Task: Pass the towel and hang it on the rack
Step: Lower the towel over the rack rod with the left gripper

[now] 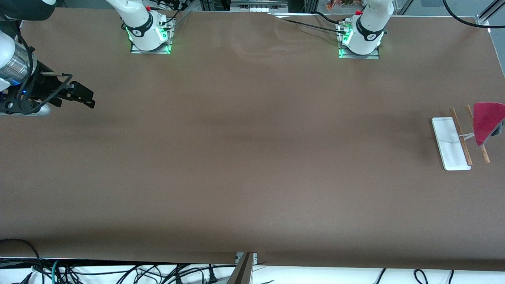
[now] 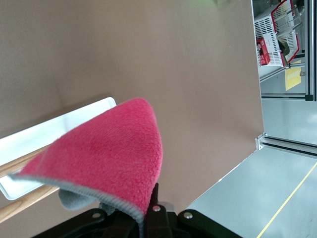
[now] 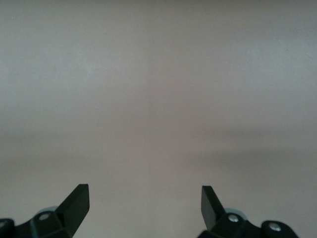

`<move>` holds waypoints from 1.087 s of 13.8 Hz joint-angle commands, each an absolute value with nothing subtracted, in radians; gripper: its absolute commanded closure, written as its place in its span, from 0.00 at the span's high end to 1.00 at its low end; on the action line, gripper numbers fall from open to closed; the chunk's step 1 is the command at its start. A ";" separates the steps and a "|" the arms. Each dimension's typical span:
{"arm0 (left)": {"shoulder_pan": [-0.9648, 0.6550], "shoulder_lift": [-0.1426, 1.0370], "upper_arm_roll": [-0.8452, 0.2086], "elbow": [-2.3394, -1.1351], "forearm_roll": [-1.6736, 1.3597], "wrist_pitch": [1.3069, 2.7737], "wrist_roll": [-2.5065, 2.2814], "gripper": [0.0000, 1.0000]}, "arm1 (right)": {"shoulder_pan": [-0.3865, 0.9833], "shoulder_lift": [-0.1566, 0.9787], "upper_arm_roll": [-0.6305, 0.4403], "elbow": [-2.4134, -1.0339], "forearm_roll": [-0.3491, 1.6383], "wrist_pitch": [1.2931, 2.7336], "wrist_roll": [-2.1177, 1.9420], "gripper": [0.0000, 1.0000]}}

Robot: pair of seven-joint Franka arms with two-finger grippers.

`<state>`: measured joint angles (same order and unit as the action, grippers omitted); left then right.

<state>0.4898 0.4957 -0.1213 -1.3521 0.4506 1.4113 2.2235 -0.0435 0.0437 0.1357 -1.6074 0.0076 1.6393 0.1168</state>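
Item 1 — towel: small square terry cloth (image 2: 111,153), bright pink-red face out, dark grey underside, pale grey stitched edge. We see it pinched at one edge by the left gripper (image 2: 148,210), jaws closed tight on the fabric. It hangs up in the air, draped in a pointed fold over the rack's rods; whether it touches them we can't tell.

Item 2 — rack: small stand (image 1: 453,144) w/ white rectangular flat base, two thin parallel brown wooden rods, white crosspiece joining them. It sits on the table directly under the left gripper & towel, at the left arm's end. In the front view the towel overlaps the rod farther from the base; the rod beside the base is bare.

Item 3 — left gripper: only its black finger mounts show, in the left wrist view, w/ the cloth clamped between.

Item 4 — right gripper (image 1: 81,98): black, two-finger, jaws spread wide, nothing between them. It waits over bare table at the right arm's end, well apart from towel & rack.

Item 5 — table: brown matte top (image 1: 252,157), under both grippers.
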 commanded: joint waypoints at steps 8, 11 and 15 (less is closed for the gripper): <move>0.499 0.607 -0.110 -1.339 0.462 1.522 2.307 0.00 | -0.040 0.035 0.132 -1.600 -0.002 1.640 0.101 1.00; 0.500 0.635 -0.110 -1.335 0.459 1.525 2.309 0.07 | -0.040 0.035 0.132 -1.600 -0.002 1.638 0.100 1.00; 0.508 0.634 -0.110 -1.335 0.437 1.523 2.310 1.00 | -0.040 0.035 0.132 -1.600 0.000 1.637 0.100 1.00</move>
